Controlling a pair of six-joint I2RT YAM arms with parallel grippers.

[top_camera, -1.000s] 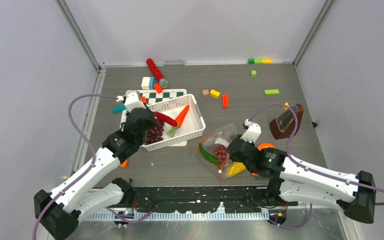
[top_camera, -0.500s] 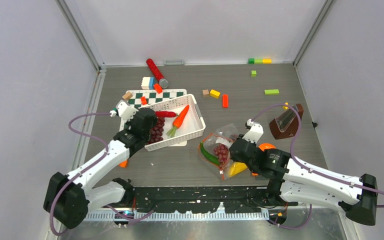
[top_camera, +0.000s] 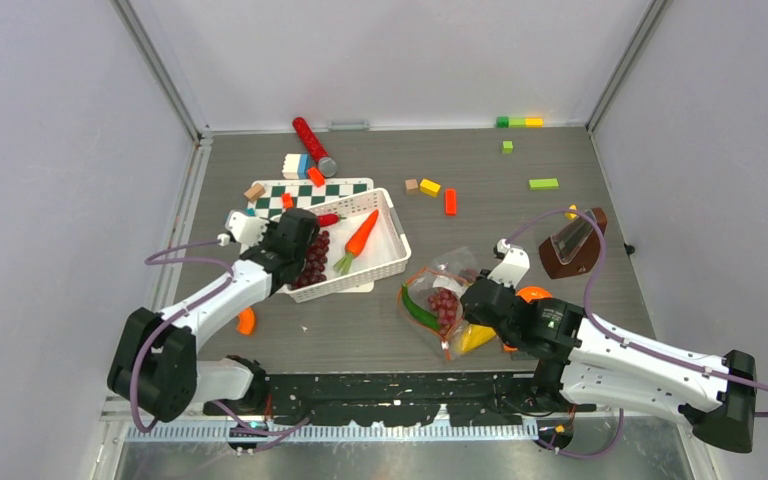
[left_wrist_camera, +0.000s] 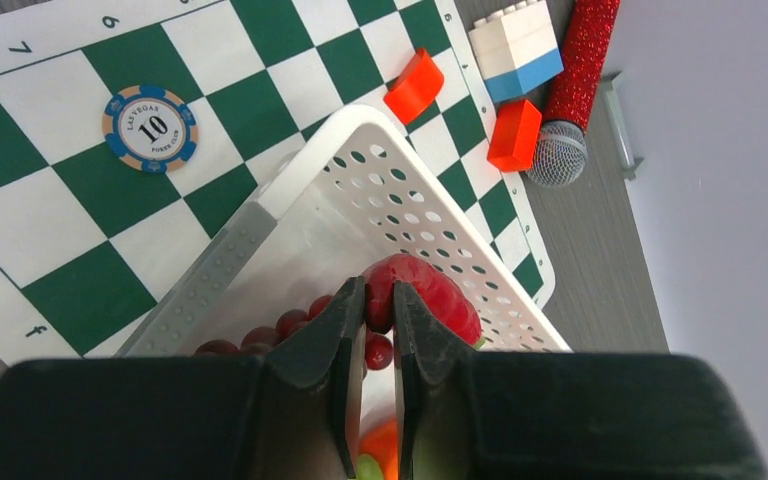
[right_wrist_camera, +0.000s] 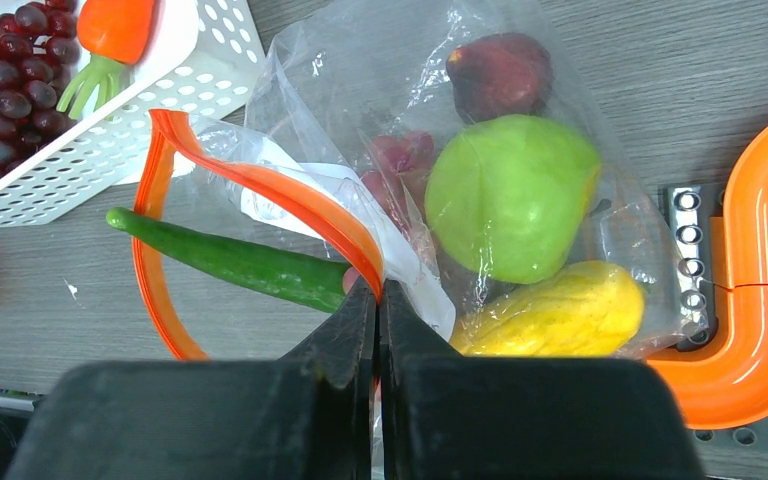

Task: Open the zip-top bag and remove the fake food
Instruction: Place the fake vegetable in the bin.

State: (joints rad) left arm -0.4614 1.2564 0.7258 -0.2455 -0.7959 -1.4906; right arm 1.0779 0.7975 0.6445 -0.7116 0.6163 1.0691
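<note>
The right tool [right_wrist_camera: 377, 292] pinched the zip-top bag [right_wrist_camera: 380, 80] steady; at ten o'clock, left tool [left_wrist_camera: 378, 292] nipped the red chili [left_wrist_camera: 438, 297] over the basket [left_wrist_camera: 345, 128]

The zip-top bag [right_wrist_camera: 360, 70] gapes open toward the white basket [right_wrist_camera: 110, 160], the long green vegetable [right_wrist_camera: 240, 265] lying across its mouth.

We see a clear crinkly plastic zip-top bag [right_wrist_camera: 400, 80], shiny and creased; a red plastic chili [left_wrist_camera: 430, 295], smooth and glossy; a white perforated plastic basket [left_wrist_camera: 410, 200], matt; and a grey wood-grain tabletop [right_wrist_camera: 720, 50], matt and finely lined.
</note>
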